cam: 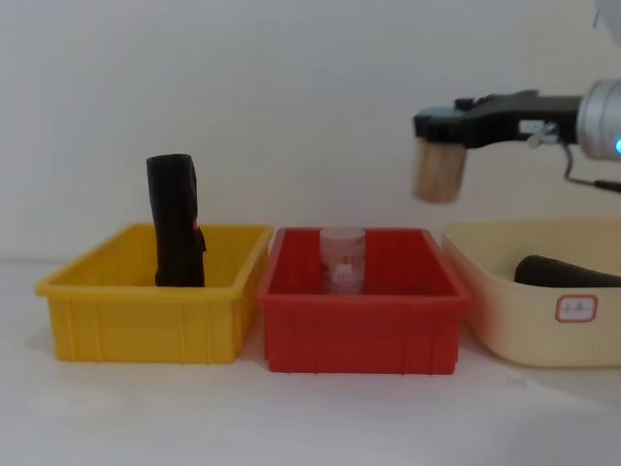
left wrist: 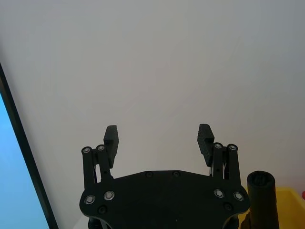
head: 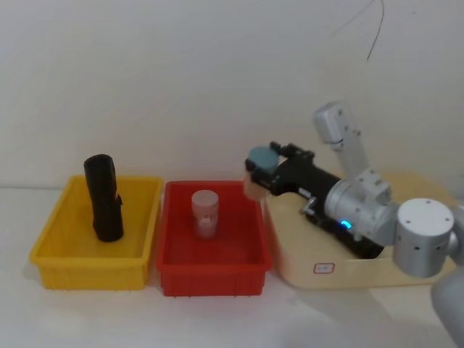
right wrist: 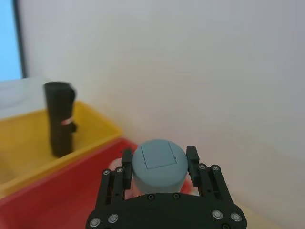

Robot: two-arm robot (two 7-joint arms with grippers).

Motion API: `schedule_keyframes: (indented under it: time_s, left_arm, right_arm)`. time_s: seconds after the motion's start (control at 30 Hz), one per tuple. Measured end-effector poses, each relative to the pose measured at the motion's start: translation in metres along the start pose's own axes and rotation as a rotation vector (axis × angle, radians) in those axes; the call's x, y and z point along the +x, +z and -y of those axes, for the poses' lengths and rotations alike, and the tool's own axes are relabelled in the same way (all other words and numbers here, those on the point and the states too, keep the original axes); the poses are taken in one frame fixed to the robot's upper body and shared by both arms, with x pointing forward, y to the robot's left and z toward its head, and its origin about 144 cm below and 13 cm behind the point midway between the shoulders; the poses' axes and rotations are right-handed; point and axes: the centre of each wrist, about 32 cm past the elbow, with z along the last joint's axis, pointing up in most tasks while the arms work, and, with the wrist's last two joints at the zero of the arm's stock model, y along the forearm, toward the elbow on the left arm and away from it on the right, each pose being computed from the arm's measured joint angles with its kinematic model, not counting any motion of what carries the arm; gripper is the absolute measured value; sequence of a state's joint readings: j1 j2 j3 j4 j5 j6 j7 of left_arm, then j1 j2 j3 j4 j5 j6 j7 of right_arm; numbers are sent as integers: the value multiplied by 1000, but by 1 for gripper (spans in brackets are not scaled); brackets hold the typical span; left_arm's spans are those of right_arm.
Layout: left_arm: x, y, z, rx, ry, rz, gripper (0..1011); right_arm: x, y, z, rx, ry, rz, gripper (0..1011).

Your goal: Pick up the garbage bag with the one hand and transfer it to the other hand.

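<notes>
The garbage bag (head: 104, 199), a black roll with a small red mark, stands upright in the yellow bin (head: 51, 243), clear of its back wall; it also shows in the chest view (cam: 175, 221) and the right wrist view (right wrist: 59, 119). My right gripper (head: 259, 168) hangs over the right edge of the red bin (head: 210, 279), shut on a tan jar with a grey-blue lid (cam: 438, 173). In the left wrist view my left gripper (left wrist: 158, 136) is open and empty in front of a bare wall, with the garbage bag's top (left wrist: 261, 200) beside it.
A clear plastic jar (head: 205, 214) stands in the red bin. To the right sits a cream tub (head: 319, 272) with a second black roll (cam: 563, 272) lying in it. The three containers stand side by side on the white table.
</notes>
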State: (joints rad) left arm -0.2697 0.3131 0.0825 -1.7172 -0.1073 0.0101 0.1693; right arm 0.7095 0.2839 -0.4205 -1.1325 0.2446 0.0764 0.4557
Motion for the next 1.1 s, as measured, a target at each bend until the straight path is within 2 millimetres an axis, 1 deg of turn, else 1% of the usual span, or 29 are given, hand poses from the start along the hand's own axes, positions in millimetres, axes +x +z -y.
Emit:
schedule_keyframes:
  time_s: [0.07, 0.2, 0.27, 0.47, 0.73, 0.83, 0.87, 0.97, 1.0, 1.07, 1.1]
  left_arm:
    - [0, 0, 0, 0, 0, 0, 1001]
    - [0, 0, 0, 0, 0, 0, 1000]
    - [0, 0, 0, 0, 0, 0, 1001]
    - [0, 0, 0, 0, 0, 0, 1000]
    - [0, 0, 0, 0, 0, 0, 1000]
    - [0, 0, 0, 0, 0, 0, 1000]
    - [0, 0, 0, 0, 0, 0, 1000]
    - [0, 0, 0, 0, 0, 0, 1000]
    - [0, 0, 0, 0, 0, 0, 1001]
    - [0, 0, 0, 0, 0, 0, 1000]
    - [0, 0, 0, 0, 0, 0, 1001]
  right_arm:
    - [7, 5, 9, 13, -42, 18, 663]
    - [13, 7, 18, 16, -84, 34, 664]
    - [20, 7, 28, 6, -126, 47, 664]
    - [29, 0, 45, -43, -182, 71, 664]
    - [30, -14, 57, -129, -185, 89, 668]
    - [28, -18, 60, -154, -173, 92, 710]
    - [26, -24, 62, -178, -156, 93, 765]
    - [23, -28, 64, -196, -141, 93, 829]
    - [22, -29, 65, -201, -138, 93, 883]
    - [19, -33, 67, -216, -126, 94, 948]
    - [19, -34, 68, -220, -123, 94, 960]
